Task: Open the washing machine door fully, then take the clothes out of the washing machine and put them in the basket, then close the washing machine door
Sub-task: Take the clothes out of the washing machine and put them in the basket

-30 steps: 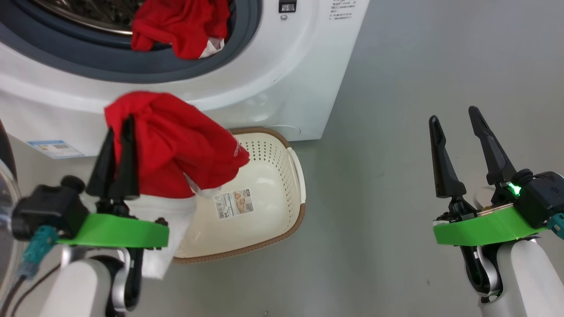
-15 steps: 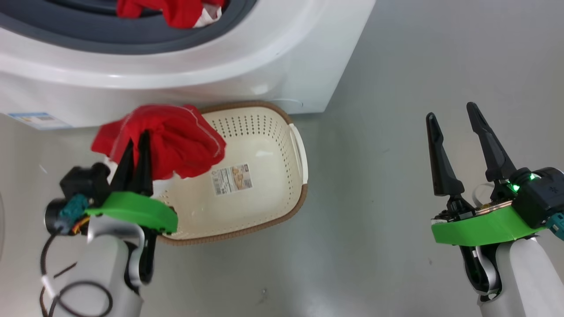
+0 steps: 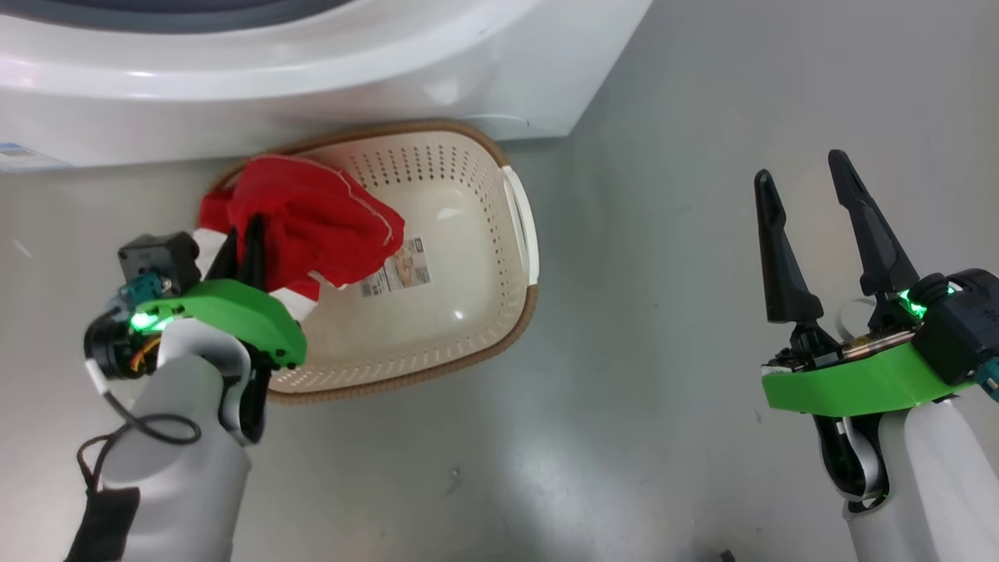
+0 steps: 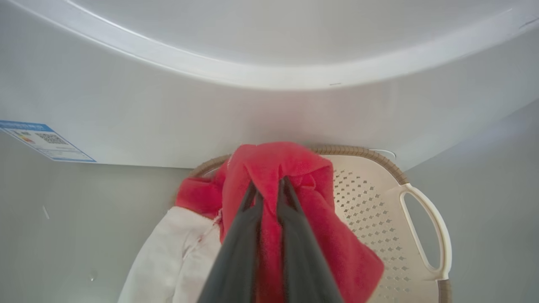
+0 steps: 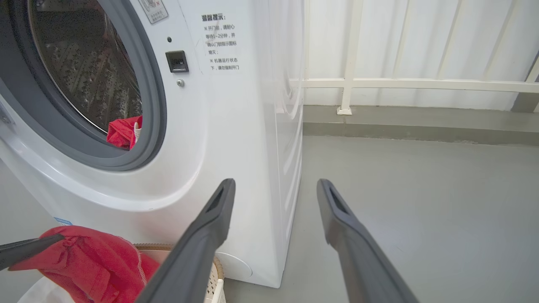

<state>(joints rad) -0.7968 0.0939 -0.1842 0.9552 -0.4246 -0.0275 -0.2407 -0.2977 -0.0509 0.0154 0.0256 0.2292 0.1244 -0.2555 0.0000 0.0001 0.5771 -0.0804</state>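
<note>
Head view: the left claw [image 3: 243, 228], clamped on the clothes [image 3: 312, 218], now has the basket [image 3: 515, 336] just beneath it; letting go seems next. The right claw [image 3: 799, 168] stands wide, empty.

- This is a home laundry corner, possibly a balcony or utility space.
- A white front-loading washer [image 5: 236, 139] stands on a bare grey floor [image 5: 421, 202], with its steel drum [image 5: 84, 75] open to view.
- A printed Chinese notice [image 5: 220, 42] is stuck on the washer's front.
- A perforated basket [image 3: 534, 308] sits on the floor just beside the washer, with a red garment [image 3: 312, 218] over it.
- Behind, a white railing [image 5: 348, 63] rises from a low kerb [image 5: 421, 122].
</note>
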